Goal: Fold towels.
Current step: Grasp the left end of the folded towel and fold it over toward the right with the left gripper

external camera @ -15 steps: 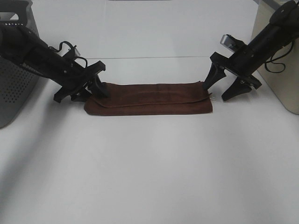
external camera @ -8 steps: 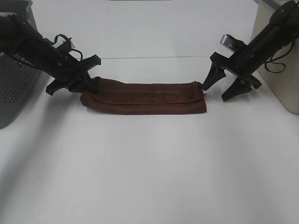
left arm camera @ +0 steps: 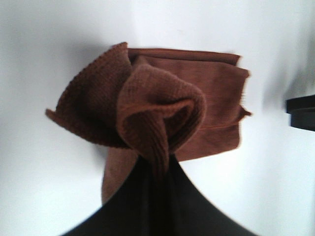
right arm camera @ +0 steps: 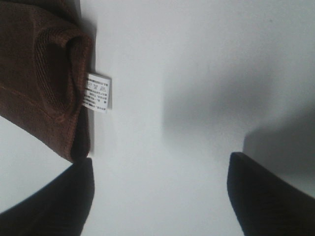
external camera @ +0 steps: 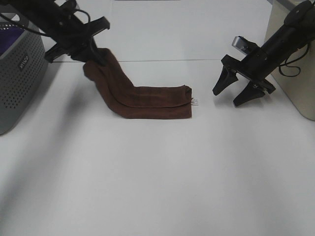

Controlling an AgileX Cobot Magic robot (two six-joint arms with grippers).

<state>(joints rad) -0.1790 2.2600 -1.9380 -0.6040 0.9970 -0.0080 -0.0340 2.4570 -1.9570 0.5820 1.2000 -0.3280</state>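
One grey basket (external camera: 23, 83) near towel (external camera: 152, 101)

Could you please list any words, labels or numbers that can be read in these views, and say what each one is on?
White lettering on the grey basket: blurred, not legible.
Care label at the end of the brown towel: lines of print, too small to read.
No other text shows.

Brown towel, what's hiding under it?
Only the white table shows beneath the brown towel. One end, pinched in the jaws of the left gripper, hangs over bare tabletop. Whatever lies beneath the flat part is covered, so I cannot tell.
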